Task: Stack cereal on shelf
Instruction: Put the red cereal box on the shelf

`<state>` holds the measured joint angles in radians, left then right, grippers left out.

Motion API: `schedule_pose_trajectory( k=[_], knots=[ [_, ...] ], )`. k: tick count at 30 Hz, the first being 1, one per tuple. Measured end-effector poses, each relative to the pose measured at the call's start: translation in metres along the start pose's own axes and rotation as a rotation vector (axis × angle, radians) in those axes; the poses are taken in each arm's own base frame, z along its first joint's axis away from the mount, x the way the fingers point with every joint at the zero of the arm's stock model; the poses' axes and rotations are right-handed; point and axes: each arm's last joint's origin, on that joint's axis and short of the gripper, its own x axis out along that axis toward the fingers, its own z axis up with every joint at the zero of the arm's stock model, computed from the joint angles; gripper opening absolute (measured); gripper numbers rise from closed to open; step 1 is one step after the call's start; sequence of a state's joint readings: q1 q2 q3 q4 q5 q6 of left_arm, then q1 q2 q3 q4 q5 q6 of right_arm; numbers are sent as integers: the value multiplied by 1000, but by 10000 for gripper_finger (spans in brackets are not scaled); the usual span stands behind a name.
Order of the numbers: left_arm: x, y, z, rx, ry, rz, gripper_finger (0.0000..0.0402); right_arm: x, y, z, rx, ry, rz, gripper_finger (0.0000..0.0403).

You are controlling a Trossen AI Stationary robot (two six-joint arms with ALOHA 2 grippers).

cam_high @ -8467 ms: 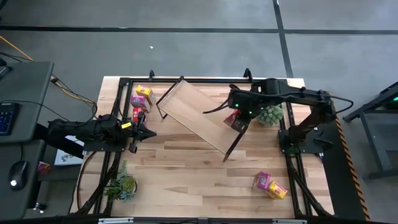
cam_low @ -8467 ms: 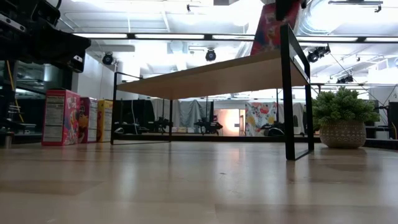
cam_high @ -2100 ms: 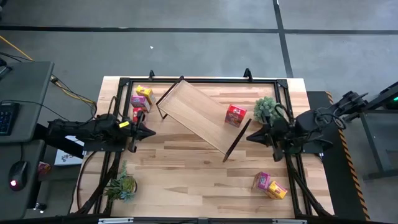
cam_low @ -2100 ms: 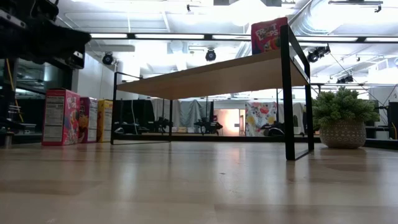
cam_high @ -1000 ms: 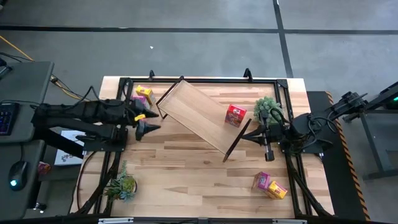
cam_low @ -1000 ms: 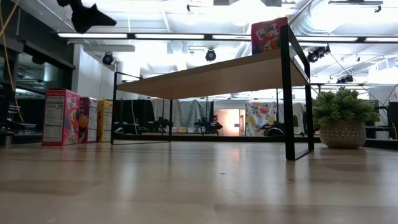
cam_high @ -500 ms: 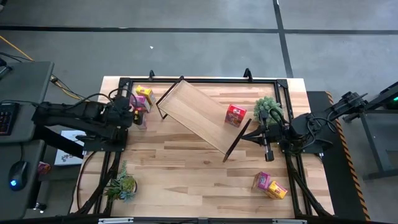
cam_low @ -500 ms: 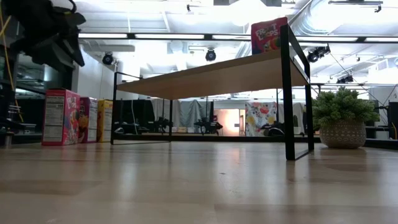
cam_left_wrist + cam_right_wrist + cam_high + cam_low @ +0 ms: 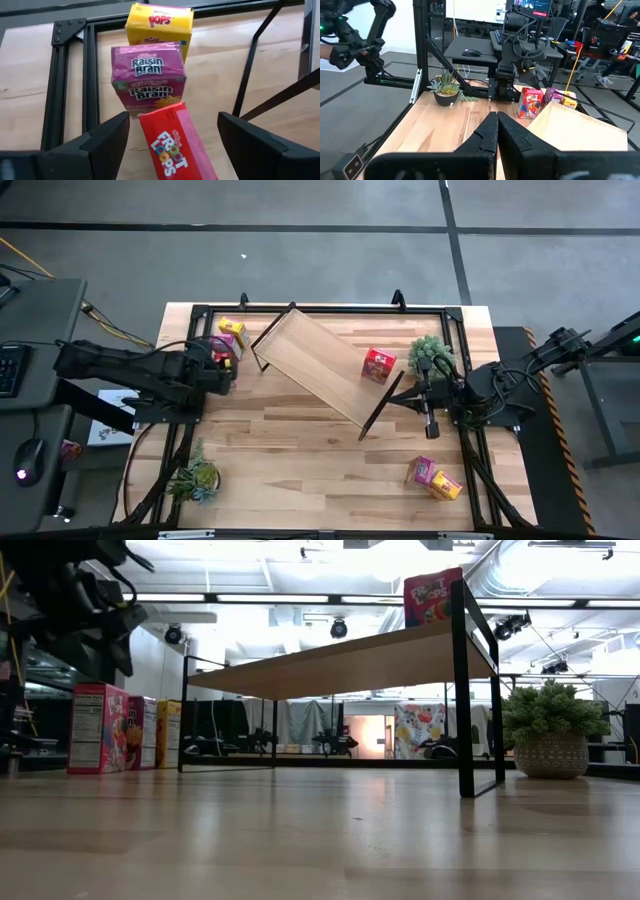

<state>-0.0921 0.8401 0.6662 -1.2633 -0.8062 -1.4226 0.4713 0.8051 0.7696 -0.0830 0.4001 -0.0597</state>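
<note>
Three cereal boxes stand in a row on the table at the far left: yellow (image 9: pixel 159 22), pink (image 9: pixel 148 77) and red (image 9: pixel 177 145). My left gripper (image 9: pixel 173 122) hangs open above the red one, tipped downward, a finger on either side and not touching it. The shelf (image 9: pixel 325 365) stands slantwise on its black legs at mid-table. Another red box (image 9: pixel 378 365) stands on the board near its right end. My right gripper (image 9: pixel 400 400) is shut, level, just off the shelf's right leg. A pink box (image 9: pixel 421 471) and a yellow box (image 9: pixel 446 484) lie at the near right.
A potted plant (image 9: pixel 432 357) stands right of the shelf, close to my right arm. Another plant (image 9: pixel 197 478) sits at the near left corner. Black rails (image 9: pixel 320 310) frame the tabletop. Bare wood lies in front of the shelf (image 9: pixel 310 460).
My left gripper has come down from high over the table and drawn back a little toward the left edge. It has rolled and tipped downward over the red box in the row, its fingers opening. The red box my right gripper held has been set down on the board.
</note>
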Motion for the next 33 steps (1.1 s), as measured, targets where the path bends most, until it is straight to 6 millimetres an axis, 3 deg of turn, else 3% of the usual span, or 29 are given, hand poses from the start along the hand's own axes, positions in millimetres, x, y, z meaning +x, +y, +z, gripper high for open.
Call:
schedule_pose_trajectory(
  k=[19,33],
  knots=[
    [27,-26,-12,-16,52,221,294,0,0,-1,-13,10,-2,0],
    [36,-38,-20,-32,113,240,292,0,-1,-1,-18,15,-22,0]
  ],
)
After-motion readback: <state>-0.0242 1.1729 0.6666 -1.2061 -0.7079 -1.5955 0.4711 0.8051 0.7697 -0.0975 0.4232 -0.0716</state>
